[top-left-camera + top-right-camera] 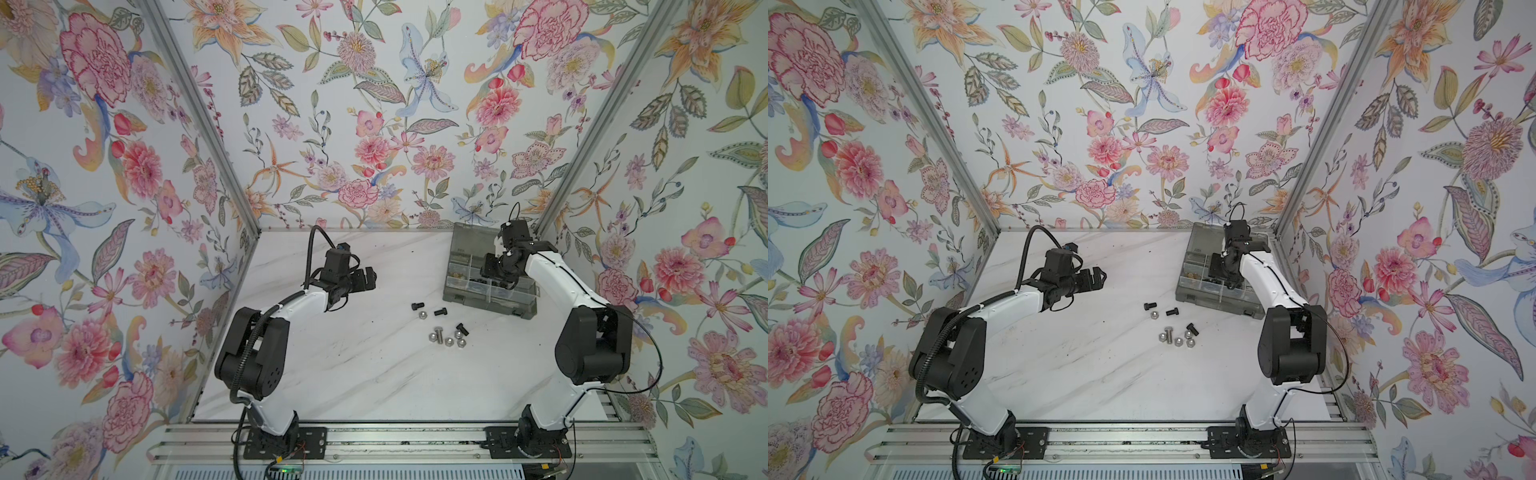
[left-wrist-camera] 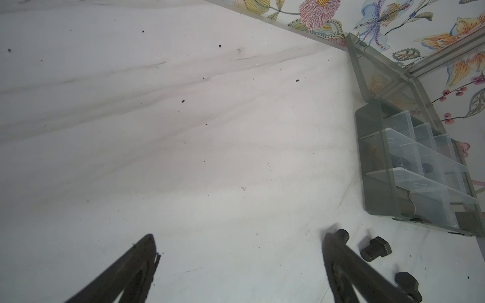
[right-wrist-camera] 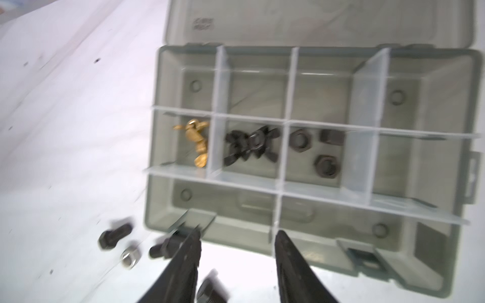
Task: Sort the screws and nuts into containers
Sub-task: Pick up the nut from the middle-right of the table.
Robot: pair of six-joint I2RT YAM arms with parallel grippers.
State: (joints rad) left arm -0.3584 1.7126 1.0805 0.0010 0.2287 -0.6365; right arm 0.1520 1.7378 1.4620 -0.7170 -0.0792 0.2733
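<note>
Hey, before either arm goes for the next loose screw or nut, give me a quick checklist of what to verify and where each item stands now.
1. Organizer box lid open: ok, folded back.
2. Right gripper empty: ok, jaws apart, nothing between them, over the box.
3. Left gripper ready: ok, wide open, empty, hovering over the table.
4. Sorted pieces unmixed: ok as far as blur allows; brass screws, black winged nuts and black hex nuts sit in separate compartments.
5. Table cleared: not ok; black screws and silver nuts lie loose in front of the box.
</note>
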